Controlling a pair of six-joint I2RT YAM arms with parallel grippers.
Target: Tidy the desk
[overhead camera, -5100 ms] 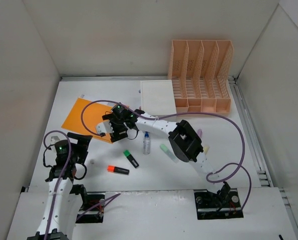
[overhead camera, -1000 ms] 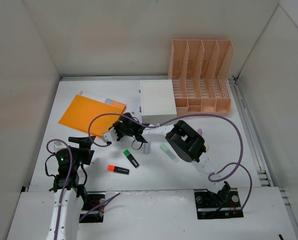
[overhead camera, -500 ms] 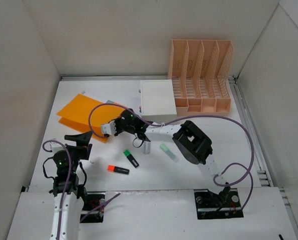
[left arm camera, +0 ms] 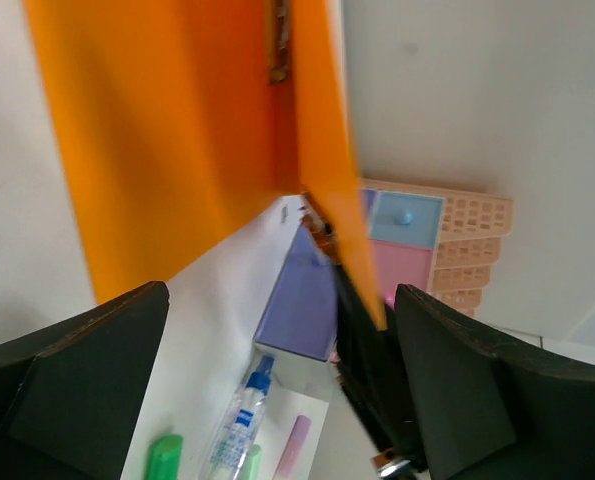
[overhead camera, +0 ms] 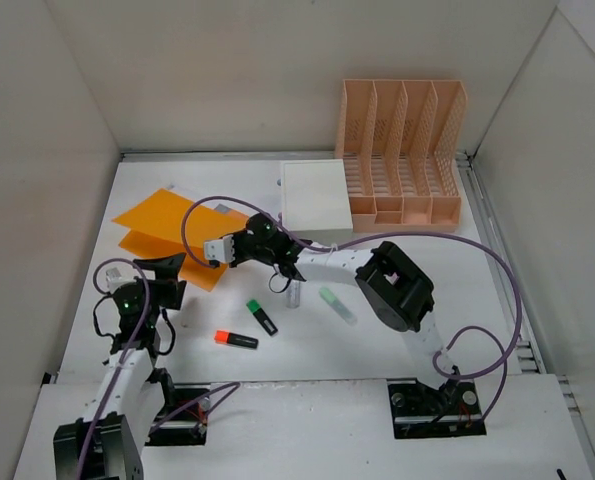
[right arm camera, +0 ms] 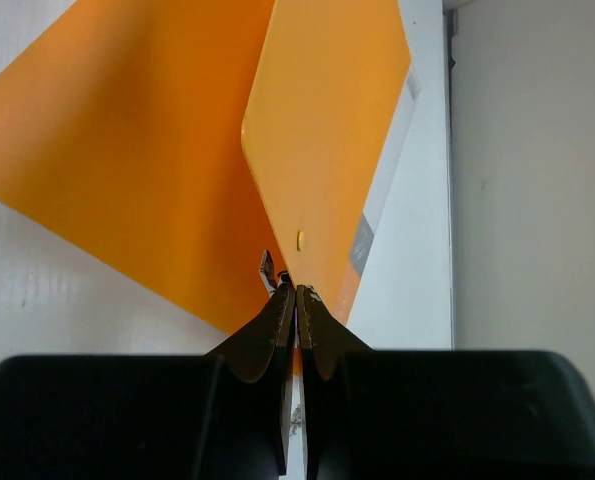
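Progress: early (judged from layout).
- Right gripper (right arm camera: 297, 297): clamped on cover edge of orange folder (overhead camera: 162, 232); cover raised off desk (overhead camera: 457, 270), left-centre.
- Left gripper (overhead camera: 163, 276): fingers apart, empty, front-left.
- Remaining: green highlighter (overhead camera: 262, 317), orange highlighter (overhead camera: 236, 340), pale marker (overhead camera: 337, 305) loose mid-desk; peach organizer (overhead camera: 402, 150) far right.

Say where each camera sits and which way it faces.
Top external: above and behind the left arm and right arm, both in view, looking down on the desk.
Left wrist: on the left arm, facing the orange folder past the open left end effector.
Right wrist: on the right arm, looking along the right end effector, shut on the folder's cover.
Both wrist views share that folder.
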